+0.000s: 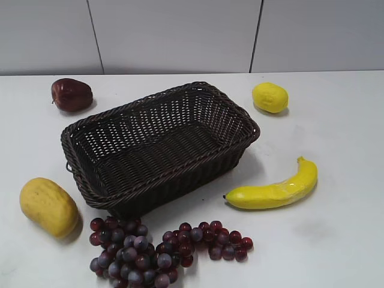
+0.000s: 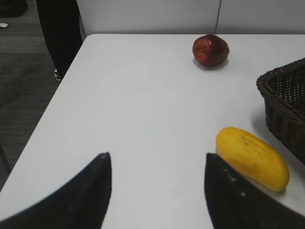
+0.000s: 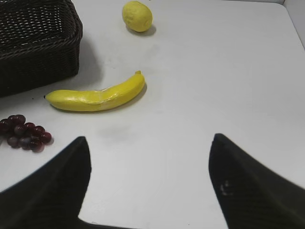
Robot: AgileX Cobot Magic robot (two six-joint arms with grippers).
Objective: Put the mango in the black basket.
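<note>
Golden-yellow oblong mango (image 2: 252,158) sits on the white table (image 2: 143,105) just beside the dark woven wicker basket (image 2: 286,102), untouched, so the left gripper (image 2: 157,164) hangs wide open and empty near it, probably lining up, right gripper (image 3: 148,152) open too.

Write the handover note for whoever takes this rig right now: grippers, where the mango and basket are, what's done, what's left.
Left gripper: open, empty, above bare table just left of the mango.
Right gripper: open, empty, above the table near the banana.
The mango lies on the table outside the black basket, off its front-left corner, not touching it. The basket has nothing in it.
Done: nothing yet; mango not grasped.
Left: grasp the mango, probably with the left arm as it is closest, lift it over the rim and release it inside.
</note>
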